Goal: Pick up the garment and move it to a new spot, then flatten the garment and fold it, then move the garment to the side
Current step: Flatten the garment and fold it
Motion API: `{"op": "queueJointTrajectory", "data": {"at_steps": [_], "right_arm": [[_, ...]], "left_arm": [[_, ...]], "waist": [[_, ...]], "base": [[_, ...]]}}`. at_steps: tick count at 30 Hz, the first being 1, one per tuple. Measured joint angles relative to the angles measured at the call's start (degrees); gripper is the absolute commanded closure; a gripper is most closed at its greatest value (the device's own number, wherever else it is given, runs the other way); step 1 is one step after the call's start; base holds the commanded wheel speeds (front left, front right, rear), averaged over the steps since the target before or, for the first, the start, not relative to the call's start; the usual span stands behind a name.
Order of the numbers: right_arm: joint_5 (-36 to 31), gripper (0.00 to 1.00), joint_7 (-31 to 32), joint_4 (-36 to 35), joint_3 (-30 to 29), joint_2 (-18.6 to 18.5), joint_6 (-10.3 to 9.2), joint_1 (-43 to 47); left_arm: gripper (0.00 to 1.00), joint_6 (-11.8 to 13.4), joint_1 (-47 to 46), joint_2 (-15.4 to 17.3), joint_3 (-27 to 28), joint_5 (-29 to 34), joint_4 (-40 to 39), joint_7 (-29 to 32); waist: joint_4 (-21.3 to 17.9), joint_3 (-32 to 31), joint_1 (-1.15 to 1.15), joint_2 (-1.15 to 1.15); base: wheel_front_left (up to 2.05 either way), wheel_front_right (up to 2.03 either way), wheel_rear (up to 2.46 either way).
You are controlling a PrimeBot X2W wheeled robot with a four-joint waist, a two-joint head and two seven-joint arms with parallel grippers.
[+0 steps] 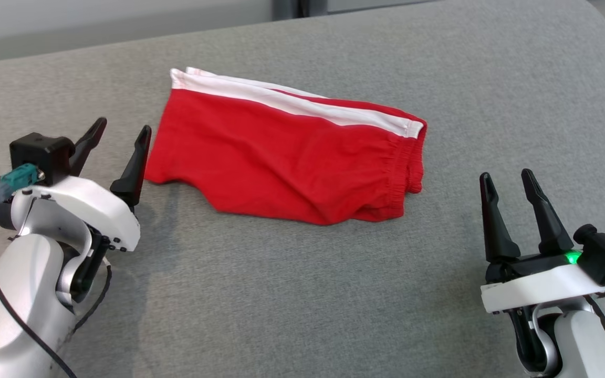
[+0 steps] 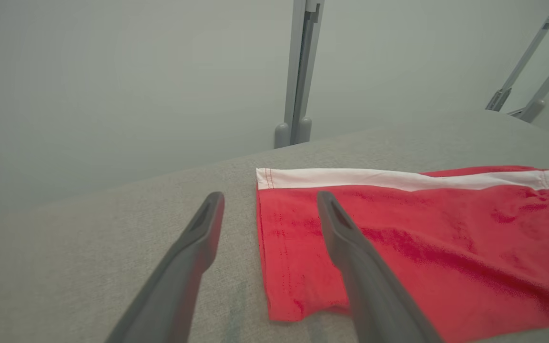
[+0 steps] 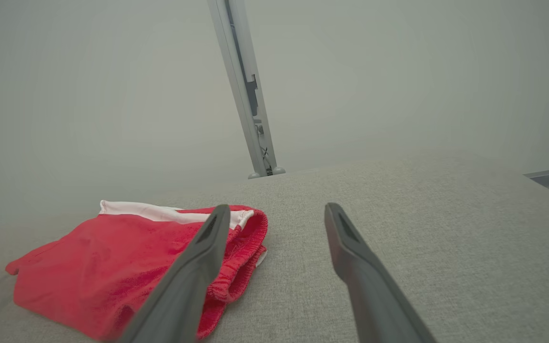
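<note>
A: What are the jaws doing?

B: Both pairs are standing spread and gripping nothing. The left gripper (image 1: 124, 127) is hovering just beside the leg hem (image 1: 162, 142) of the red cotton shorts with the white side stripe (image 1: 281, 157). In the left wrist view its inner finger is overlapping the cloth past that hem edge. The right gripper (image 1: 506, 176) is sitting well apart from the gathered elastic waistband (image 1: 411, 163), nearer the robot on the grey fabric-covered table (image 1: 281, 294).

A: And how are the shorts lying?

B: They are resting flat near the middle of the table, seemingly one leg stacked on the other. The hem is pointing toward the left arm and the waistband toward the right, with soft creases running across the cloth.

A: Which step are we looking at?

B: I am reading it as a lift-and-carry. Whether it is the opening move or the last shift aside, I cannot tell.

A: How should it be done well?

B: I would be taking both ends together. The left jaws should be coming down over the hem corner while the right jaws are travelling in to the waistband, each biting through every layer. The waistband is looking thick, so it is asking for a deeper bite. Then the arms should be lifting level and in step, keeping the cloth lightly taut. Limp cotton is likely to be sagging in the middle and letting the stacked layers slide apart. Lowering it onto the table, not dropping it, should be keeping it flat.
</note>
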Motion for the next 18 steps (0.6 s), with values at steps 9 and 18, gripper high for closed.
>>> {"op": "queueJointTrajectory", "data": {"at_steps": [9,18], "right_arm": [[2.2,0.00,-1.5,2.5,2.1,0.0,0.00,-1.8],[2.9,0.00,-2.0,4.2,2.3,0.0,0.00,-2.3]], "left_arm": [[0.00,-4.8,-3.4,0.3,-1.3,-4.0,15.8,5.6],[0.00,-7.2,-5.6,-0.1,-4.1,-8.2,19.0,8.1]], "waist": [[-4.5,3.3,0.00,0.00],[-4.7,4.0,0.00,0.00]], "base": [[0.00,0.00,0.00],[0.00,0.00,0.00]]}}
